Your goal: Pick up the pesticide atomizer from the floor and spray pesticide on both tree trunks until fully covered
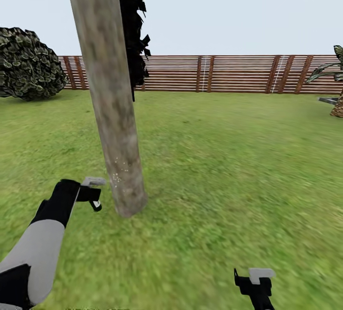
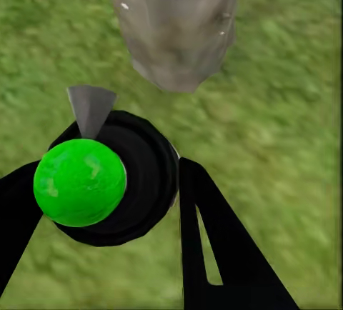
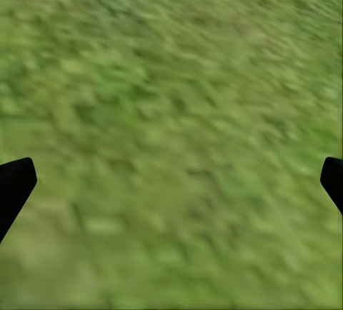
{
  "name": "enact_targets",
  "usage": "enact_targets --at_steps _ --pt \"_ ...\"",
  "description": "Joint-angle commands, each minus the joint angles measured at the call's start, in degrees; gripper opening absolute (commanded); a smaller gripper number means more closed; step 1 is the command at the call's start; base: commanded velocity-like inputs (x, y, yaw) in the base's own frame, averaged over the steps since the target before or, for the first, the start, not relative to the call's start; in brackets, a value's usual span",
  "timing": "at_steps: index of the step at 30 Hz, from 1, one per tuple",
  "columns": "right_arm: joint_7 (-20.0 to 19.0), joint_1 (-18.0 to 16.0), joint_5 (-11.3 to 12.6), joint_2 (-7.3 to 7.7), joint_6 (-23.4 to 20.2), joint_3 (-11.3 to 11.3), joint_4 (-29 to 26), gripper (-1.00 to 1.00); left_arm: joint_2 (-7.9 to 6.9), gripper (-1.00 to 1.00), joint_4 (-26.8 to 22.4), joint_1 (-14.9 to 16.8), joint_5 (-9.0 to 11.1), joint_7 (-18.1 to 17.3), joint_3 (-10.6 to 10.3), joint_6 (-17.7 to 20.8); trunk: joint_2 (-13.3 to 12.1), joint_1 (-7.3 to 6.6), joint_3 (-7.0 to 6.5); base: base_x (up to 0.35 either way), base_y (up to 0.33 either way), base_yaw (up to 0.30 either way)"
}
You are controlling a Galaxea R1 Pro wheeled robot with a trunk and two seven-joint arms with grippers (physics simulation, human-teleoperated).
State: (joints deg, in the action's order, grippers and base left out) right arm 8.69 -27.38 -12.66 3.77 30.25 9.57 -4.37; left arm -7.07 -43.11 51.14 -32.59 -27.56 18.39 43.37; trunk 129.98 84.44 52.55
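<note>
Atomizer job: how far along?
Done: the atomizer is off the floor, clamped in the left tool. In hand: its nozzle faces the base of the trunk, where pale specks show. Left: most of this trunk looks unspeckled; the second tree is untreated as far as seen. Right tool open over grass.

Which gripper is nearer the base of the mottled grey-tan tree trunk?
Left. The left gripper, holding the green-and-black atomizer, sits just beside the mottled grey-tan tree trunk. The right gripper hangs well off over open grass.
</note>
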Motion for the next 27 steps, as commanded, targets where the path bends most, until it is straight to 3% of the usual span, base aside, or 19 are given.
enact_targets --at_steps 1,2,5,8,18,27 --pt "0.25 -0.04 -0.61 -0.03 0.16 0.37 0.07 1.0 0.07 -1.0 -0.05 0.1 -0.71 -0.76 0.2 0.36 0.02 -0.01 0.06 0.0 0.0 0.217" --pt "0.26 -0.04 -0.61 -0.06 0.16 0.37 0.07 1.0 0.08 -1.0 -0.05 0.13 -0.71 -0.91 0.07 1.08 0.02 -0.01 0.06 0.0 0.0 0.247" --pt "0.27 -0.04 -0.6 -0.08 0.16 0.37 0.07 1.0 -0.19 -1.0 -0.19 -0.38 -0.57 -1.07 -4.58 4.46 0.02 -0.01 0.06 0.0 0.0 0.215" --pt "0.27 -0.04 -0.56 0.05 0.16 0.37 0.06 1.0 -0.03 -1.0 -0.53 -0.58 -0.41 -1.09 -6.44 5.17 0.02 -0.01 0.06 0.103 -0.072 0.054" --pt "0.36 -0.04 -0.53 0.18 0.16 0.37 0.07 1.0 0.04 -1.0 -0.65 -0.6 -0.45 -1.01 -6.53 5.23 0.02 -0.01 0.06 0.224 -0.175 0.002" --pt "0.36 -0.04 -0.58 0.14 0.16 0.37 0.07 1.0 -0.05 -1.0 -0.74 -0.6 -0.41 -1.0 -6.46 5.23 0.02 -0.01 0.06 -0.034 -0.27 0.0"
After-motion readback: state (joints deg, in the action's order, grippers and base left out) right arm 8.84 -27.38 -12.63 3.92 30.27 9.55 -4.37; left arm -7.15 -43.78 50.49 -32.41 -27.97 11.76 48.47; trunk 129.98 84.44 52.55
